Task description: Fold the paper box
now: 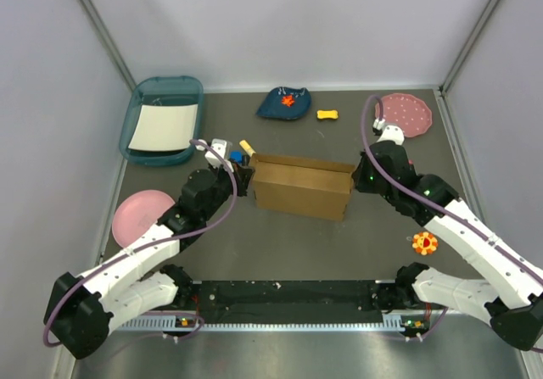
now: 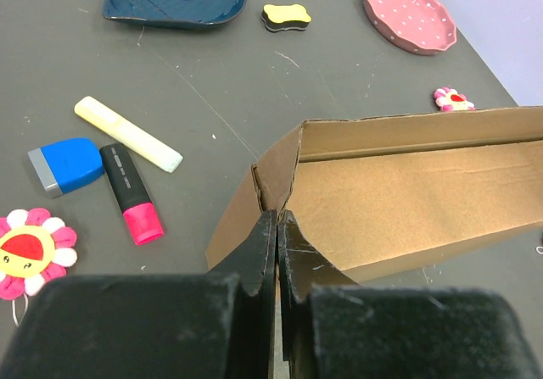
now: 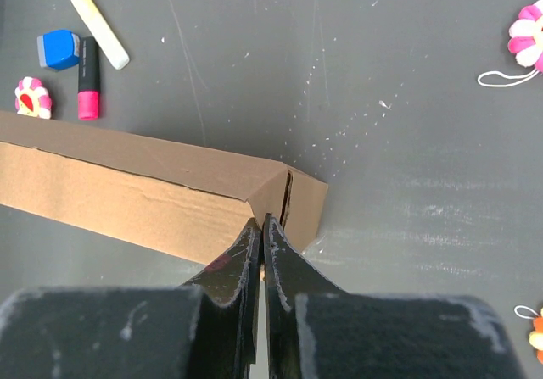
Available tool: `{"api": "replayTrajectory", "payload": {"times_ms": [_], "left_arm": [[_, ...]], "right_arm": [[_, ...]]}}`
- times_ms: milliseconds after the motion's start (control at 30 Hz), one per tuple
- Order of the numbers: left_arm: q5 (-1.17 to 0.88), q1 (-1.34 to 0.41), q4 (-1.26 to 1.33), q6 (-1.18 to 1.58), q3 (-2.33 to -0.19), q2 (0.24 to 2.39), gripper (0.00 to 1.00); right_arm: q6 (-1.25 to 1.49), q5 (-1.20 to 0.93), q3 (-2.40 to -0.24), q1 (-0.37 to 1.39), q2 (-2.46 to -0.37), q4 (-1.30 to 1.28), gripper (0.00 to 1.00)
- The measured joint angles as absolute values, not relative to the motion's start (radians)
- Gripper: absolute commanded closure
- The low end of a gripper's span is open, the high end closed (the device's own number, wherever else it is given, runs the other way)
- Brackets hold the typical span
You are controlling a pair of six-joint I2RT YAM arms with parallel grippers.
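Note:
The paper box (image 1: 301, 188), plain brown cardboard, is held up in the air over the middle of the table as a long body with its side walls raised. My left gripper (image 1: 248, 181) is at its left end. In the left wrist view that gripper (image 2: 277, 218) is shut, its tips against the folded corner of the box (image 2: 407, 201). At the other end is my right gripper (image 1: 356, 180). The right wrist view shows it (image 3: 261, 220) shut too, tips touching the box (image 3: 127, 192) at the corner seam. I see cardboard held between each pair of fingers.
A teal tray (image 1: 140, 116) with a white sheet stands back left, with a pink plate (image 1: 140, 214) nearer. A blue dish (image 1: 284, 103), yellow toy (image 1: 327, 114) and dotted pink plate (image 1: 405, 114) line the back. Highlighter (image 2: 131, 194), eraser (image 2: 66, 164) and flower toy (image 2: 30, 252) lie left of the box.

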State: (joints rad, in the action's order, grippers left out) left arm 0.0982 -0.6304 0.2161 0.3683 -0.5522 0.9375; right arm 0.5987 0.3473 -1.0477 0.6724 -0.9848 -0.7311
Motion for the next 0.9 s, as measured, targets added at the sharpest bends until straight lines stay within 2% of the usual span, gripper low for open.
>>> {"api": "replayTrajectory", "payload": {"times_ms": [600,733,900], "left_arm": [[0.098,-0.635,0.182,0.360,-0.552,0.911,1.00],[0.099,-0.638,0.142,0.341,-0.558,0.886,0.95],[0.098,-0.640,0.095,0.316,-0.572,0.868,0.94]], "right_arm": [[0.605,0.341,-0.923,0.672,-0.926,-0.643,1.00],[0.605,0.340,-0.924,0.672,-0.926,-0.643,1.00],[0.605,0.339,-0.926,0.672,-0.932,-0.642,1.00]]}}
